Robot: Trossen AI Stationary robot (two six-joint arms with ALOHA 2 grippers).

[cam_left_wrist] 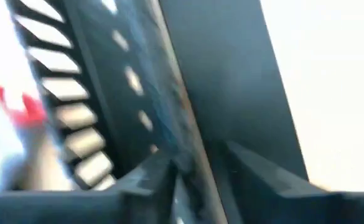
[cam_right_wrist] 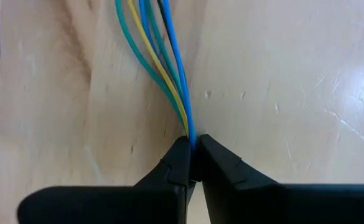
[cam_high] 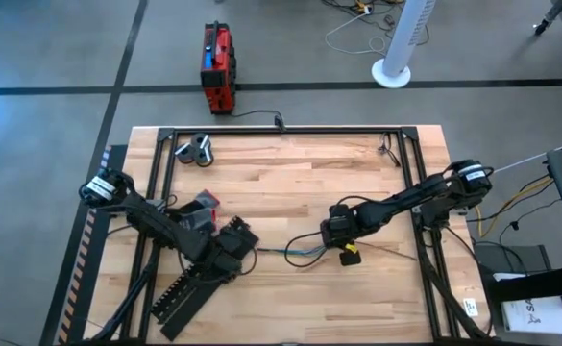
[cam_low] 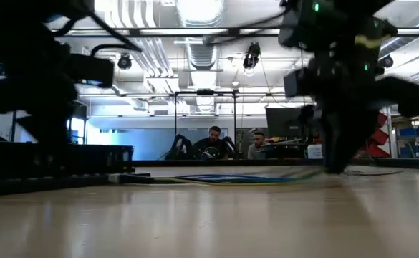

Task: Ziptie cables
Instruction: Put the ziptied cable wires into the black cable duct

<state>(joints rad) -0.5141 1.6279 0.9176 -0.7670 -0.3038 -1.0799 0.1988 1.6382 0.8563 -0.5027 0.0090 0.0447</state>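
Right gripper (cam_right_wrist: 194, 144) fingers pinched thin blue, green, yellow cables (cam_right_wrist: 169, 74), gathering them for tying; left gripper (cam_left_wrist: 191, 168) fingers clamped black comb-toothed plastic duct (cam_left_wrist: 107, 93) beside cables.

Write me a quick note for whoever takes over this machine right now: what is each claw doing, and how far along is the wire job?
Right gripper: jaws shut on the thin blue, green and yellow cables, low at mid-table.
Left gripper: at the long black comb-toothed plastic duct, near the table's front left; jaws close around its side wall, grip unclear.
Cables run from the duct's end toward the right gripper, lying on the wooden table.
Done: bundle gathered. Left: no ziptie visible; tying remains.
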